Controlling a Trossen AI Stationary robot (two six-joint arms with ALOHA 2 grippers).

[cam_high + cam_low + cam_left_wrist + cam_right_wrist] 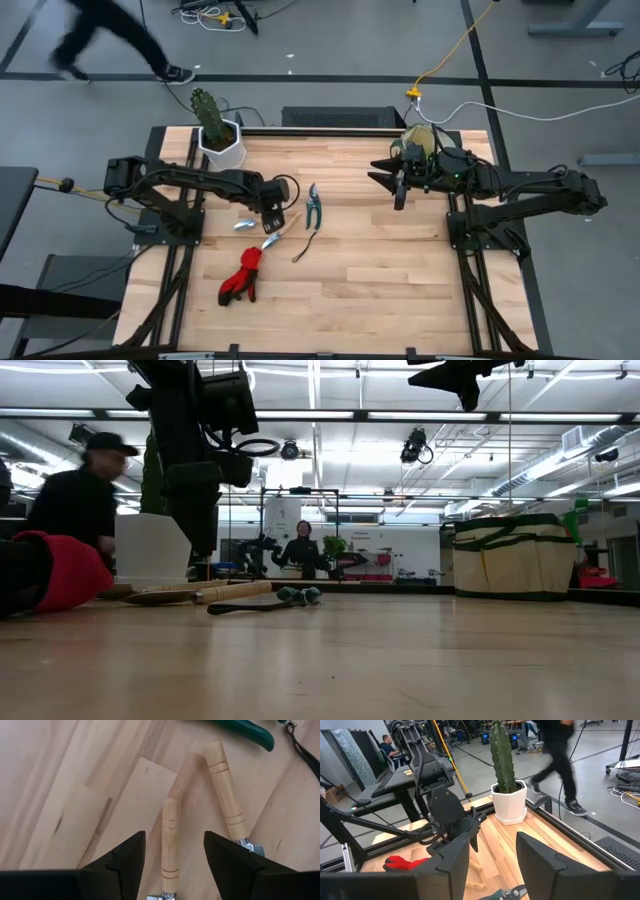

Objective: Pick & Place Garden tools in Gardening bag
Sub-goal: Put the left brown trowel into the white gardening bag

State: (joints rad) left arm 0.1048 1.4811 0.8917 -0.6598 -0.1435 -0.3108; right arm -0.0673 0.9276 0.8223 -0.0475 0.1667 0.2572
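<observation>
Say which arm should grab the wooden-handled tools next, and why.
Left. Its open pincer hangs right over one wooden handle, with a second handle beside it. The right pincer is raised near the bag, across the table from those tools.

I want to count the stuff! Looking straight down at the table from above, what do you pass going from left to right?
Cactus pot → red gloves → left gripper → shears → right gripper → bag.
</observation>
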